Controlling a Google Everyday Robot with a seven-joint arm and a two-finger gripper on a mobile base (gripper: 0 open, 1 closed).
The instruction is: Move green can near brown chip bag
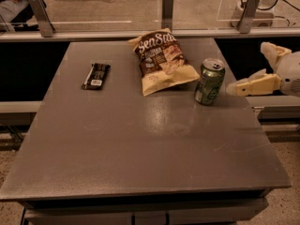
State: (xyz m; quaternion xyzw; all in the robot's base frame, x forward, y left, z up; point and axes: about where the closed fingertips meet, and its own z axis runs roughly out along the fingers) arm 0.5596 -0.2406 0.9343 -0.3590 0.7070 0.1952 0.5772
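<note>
The green can stands upright on the grey table, just right of the brown chip bag, close to the bag's lower right corner. The bag lies flat at the back middle of the table. My gripper is at the right edge of the table, to the right of the can and apart from it. It is open and empty, with one cream finger pointing left toward the can and the other higher up.
A small flat black wrapped bar lies at the back left of the table. A rail with metal posts and glass panels runs behind the table. The table's right edge lies just below the gripper.
</note>
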